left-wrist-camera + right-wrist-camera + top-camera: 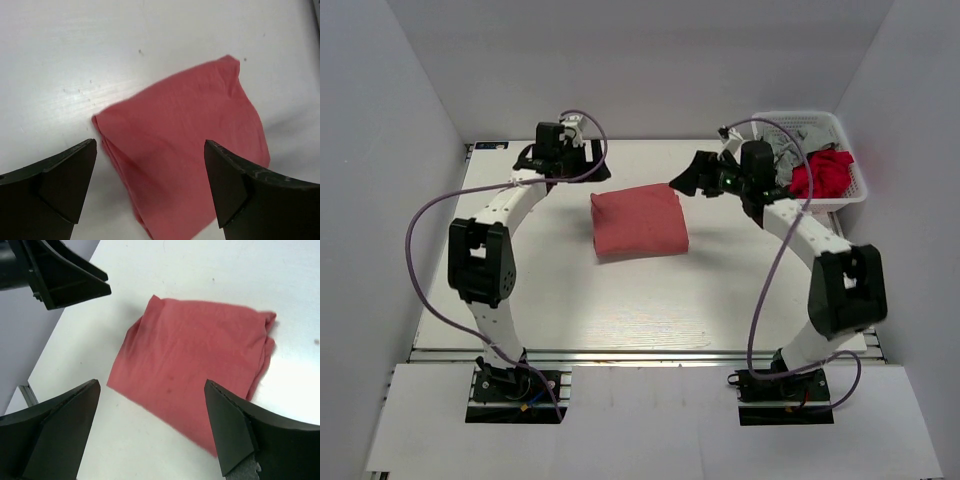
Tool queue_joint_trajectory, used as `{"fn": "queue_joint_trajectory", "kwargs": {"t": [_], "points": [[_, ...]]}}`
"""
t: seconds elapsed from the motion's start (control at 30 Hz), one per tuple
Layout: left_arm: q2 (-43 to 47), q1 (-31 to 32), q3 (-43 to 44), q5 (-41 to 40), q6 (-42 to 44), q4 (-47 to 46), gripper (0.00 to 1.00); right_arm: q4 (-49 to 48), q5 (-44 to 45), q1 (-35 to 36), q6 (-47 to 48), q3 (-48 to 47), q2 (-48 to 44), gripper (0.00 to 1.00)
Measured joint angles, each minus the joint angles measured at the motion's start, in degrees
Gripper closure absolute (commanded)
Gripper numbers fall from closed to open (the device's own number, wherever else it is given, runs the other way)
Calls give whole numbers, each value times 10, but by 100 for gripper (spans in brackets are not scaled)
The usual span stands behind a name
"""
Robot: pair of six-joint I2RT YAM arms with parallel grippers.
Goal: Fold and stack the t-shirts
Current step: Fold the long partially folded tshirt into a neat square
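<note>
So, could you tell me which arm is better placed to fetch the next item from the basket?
Probably the right. The basket holding a red garment stands on its side, close behind its wrist, and the right gripper is open and empty. The left gripper, also open, sits beyond the folded t-shirt, farther off.

one folded t-shirt (pixel 640 222), one basket (pixel 861 180)

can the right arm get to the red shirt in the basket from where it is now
Probably yes: the red shirt lies on top in the open basket beside that arm, uncovered, and the right gripper is open and empty.
</note>
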State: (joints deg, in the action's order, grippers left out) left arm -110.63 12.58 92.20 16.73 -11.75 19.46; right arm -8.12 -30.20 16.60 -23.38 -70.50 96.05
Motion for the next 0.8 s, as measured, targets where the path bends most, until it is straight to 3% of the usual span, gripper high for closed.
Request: {"fn": "queue_joint_trajectory", "kwargs": {"t": [0.27, 0.3, 0.57, 0.67, 0.8], "points": [[18, 8, -159, -13, -36, 14, 1, 1, 55, 0, 0, 156, -118, 10], [-1, 11, -176, -15, -42, 15, 8, 7, 59, 0, 0, 164, -123, 10], [-27, 30, -177, -27, -48, -2, 38, 23, 89, -1, 8, 187, -156, 10], [-37, 43, -173, -46, -49, -6, 60, 26, 100, -1, 12, 190, -158, 10], [-61, 58, -137, -75, -49, 13, 71, 36, 110, -1, 14, 190, -158, 10]]}}
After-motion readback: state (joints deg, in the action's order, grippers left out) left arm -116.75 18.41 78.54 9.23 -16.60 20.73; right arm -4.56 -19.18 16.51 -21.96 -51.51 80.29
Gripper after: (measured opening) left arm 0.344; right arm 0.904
